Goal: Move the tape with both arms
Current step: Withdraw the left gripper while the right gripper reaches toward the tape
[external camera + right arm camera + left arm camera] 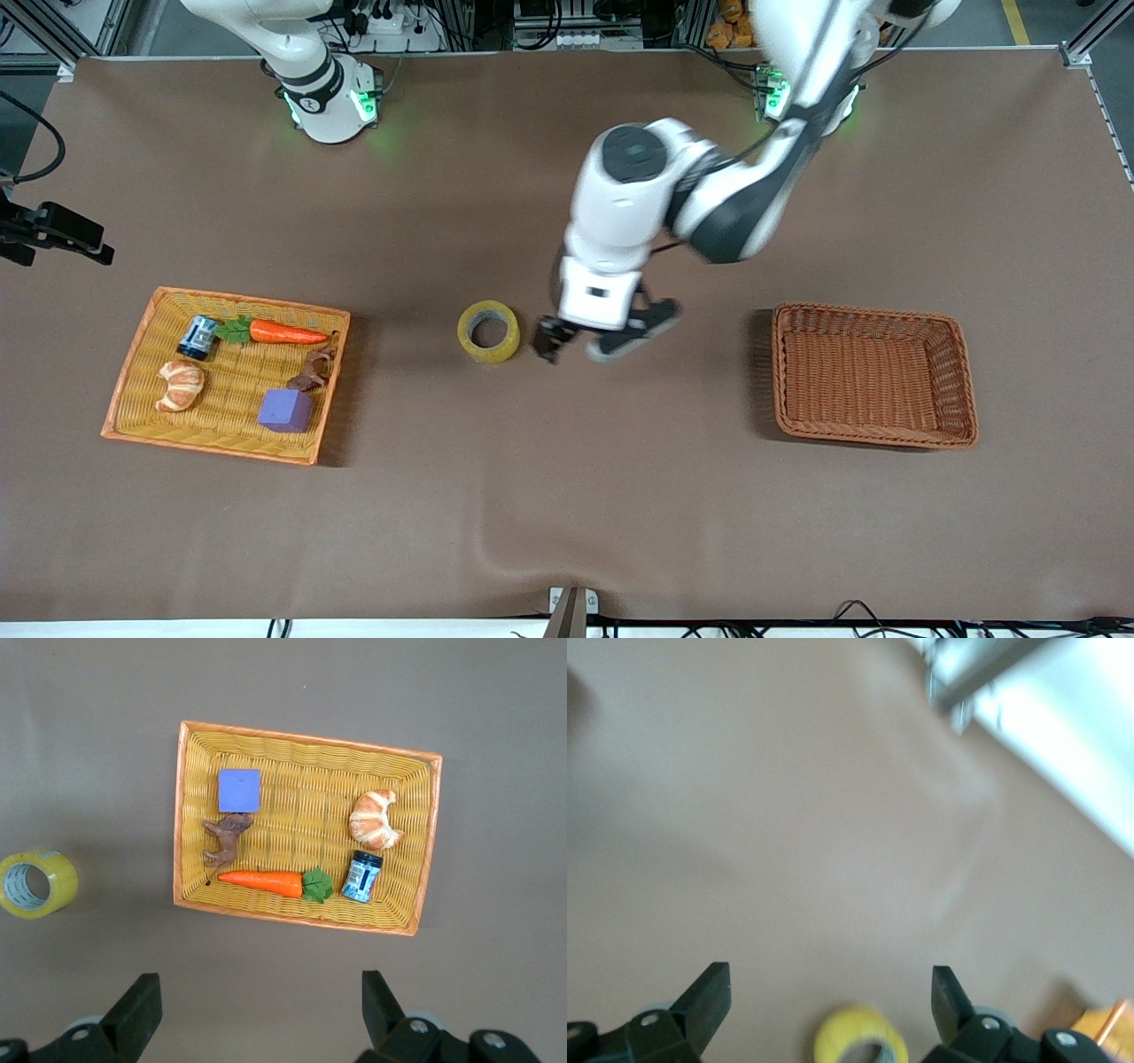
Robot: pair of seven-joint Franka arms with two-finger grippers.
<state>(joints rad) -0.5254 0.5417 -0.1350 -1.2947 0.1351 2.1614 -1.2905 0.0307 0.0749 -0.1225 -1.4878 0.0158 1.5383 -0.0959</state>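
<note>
The tape (488,331), a yellowish ring with a grey core, lies flat on the brown table between the two baskets. It also shows in the left wrist view (861,1041) and the right wrist view (35,884). My left gripper (580,344) is well above the table right beside the tape, on the side toward the left arm's end. It is open and empty (830,997), and the tape is not between its fingers. My right gripper (261,1005) is at the edge of the front view. It is open and empty, high up, and looks down on the yellow tray.
A yellow wicker tray (124,390) toward the right arm's end holds a carrot (285,333), a croissant (182,386), a purple cube (285,409), a blue jar (198,337) and a brown figure (314,370). A brown wicker basket (873,312) stands empty toward the left arm's end.
</note>
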